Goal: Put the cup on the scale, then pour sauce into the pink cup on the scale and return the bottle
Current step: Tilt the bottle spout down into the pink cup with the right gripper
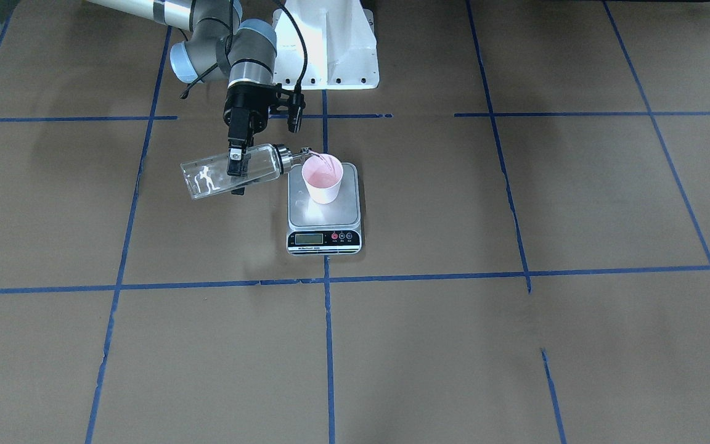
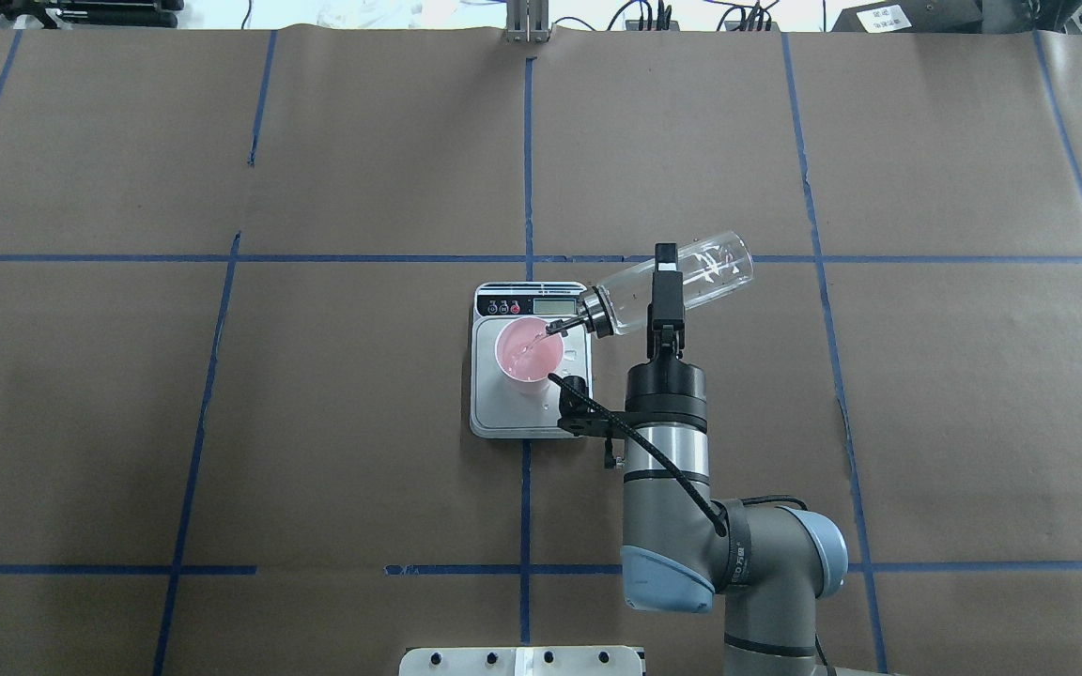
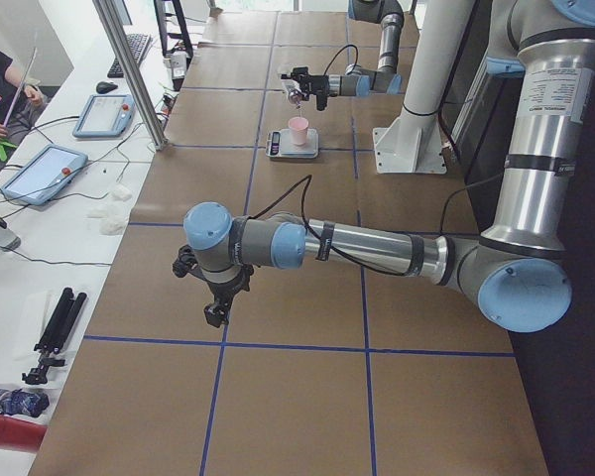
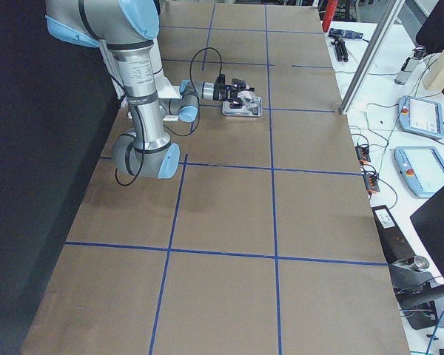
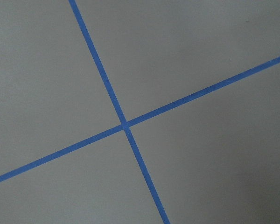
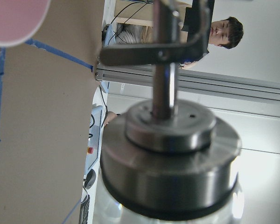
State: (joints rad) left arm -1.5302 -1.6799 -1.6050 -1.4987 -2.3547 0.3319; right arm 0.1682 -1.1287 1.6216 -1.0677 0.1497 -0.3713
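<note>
The pink cup (image 1: 324, 180) stands upright on the scale (image 1: 324, 217), towards its back half; both also show in the overhead view, the cup (image 2: 529, 352) on the scale (image 2: 522, 418). My right gripper (image 1: 236, 176) is shut on the clear glass bottle (image 1: 262, 161) and holds it tipped nearly level. Its metal spout (image 2: 562, 326) is over the cup's rim. A thin stream of sauce (image 1: 328, 164) seems to run into the cup. The right wrist view shows the bottle's cap (image 6: 170, 154) up close. My left gripper (image 3: 216, 315) hangs far off near the table's left end; I cannot tell whether it is open.
The robot's white base (image 1: 330, 43) stands behind the scale. Blue tape lines (image 5: 123, 125) cross the brown paper table. A side bench with tablets (image 3: 40, 174) and a seated person (image 6: 224, 30) lie beyond the far edge.
</note>
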